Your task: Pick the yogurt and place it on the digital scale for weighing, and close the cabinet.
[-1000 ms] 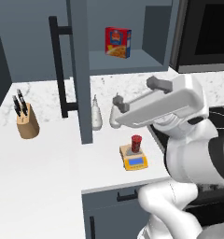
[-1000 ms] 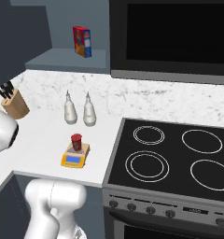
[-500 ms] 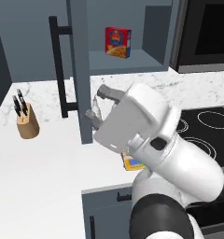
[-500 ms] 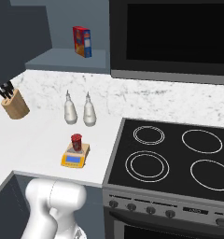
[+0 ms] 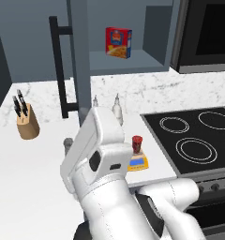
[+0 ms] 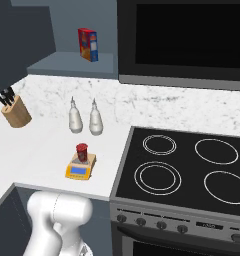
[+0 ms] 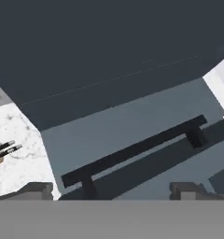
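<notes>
We see the cabinet (image 5: 79, 61) door standing open above the counter, its black bar handle (image 7: 137, 151) just ahead of our gripper (image 7: 111, 190), fingers apart to catch it, while right of the door the yogurt (image 6: 82, 152) sits on the digital scale (image 6: 80, 168).

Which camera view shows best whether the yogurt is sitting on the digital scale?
The right base view: the yogurt stands upright on the digital scale, nothing in front. In the left base view the arm covers part of the scale. The hand view faces the cabinet handle instead.
</notes>
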Robot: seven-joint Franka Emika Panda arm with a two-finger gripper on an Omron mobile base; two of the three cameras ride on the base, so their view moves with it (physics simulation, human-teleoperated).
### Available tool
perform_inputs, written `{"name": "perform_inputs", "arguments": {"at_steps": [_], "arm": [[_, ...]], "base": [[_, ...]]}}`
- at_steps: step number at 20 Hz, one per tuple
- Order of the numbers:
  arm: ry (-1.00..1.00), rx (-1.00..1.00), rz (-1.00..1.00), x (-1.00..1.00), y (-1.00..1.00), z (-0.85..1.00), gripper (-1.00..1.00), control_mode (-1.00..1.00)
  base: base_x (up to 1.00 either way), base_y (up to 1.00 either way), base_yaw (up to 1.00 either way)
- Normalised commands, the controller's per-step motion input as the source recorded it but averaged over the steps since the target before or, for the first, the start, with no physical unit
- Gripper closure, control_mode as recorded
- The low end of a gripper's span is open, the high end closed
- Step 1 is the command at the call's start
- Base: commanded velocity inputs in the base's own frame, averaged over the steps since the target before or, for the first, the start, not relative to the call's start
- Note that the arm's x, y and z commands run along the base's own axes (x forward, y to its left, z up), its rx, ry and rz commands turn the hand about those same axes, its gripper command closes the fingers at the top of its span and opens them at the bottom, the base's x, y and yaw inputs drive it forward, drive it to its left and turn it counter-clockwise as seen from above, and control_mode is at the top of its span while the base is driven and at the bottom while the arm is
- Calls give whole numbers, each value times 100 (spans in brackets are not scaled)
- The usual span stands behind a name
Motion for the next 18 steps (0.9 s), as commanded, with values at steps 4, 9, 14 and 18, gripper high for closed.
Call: {"name": "perform_inputs", "arguments": {"at_steps": [4, 9, 14, 18], "arm": [[11, 18, -10, 0, 35, -20, -100, -100], [8, 0, -5, 22, -1, 0, -100, -100], [18, 0, -3, 23, -32, -1, -100, -100], [23, -6, 0, 43, 2, -23, -100, -100]], "base": [[0, 0, 0], [0, 0, 0], [0, 0, 0], [0, 0, 0]]}}
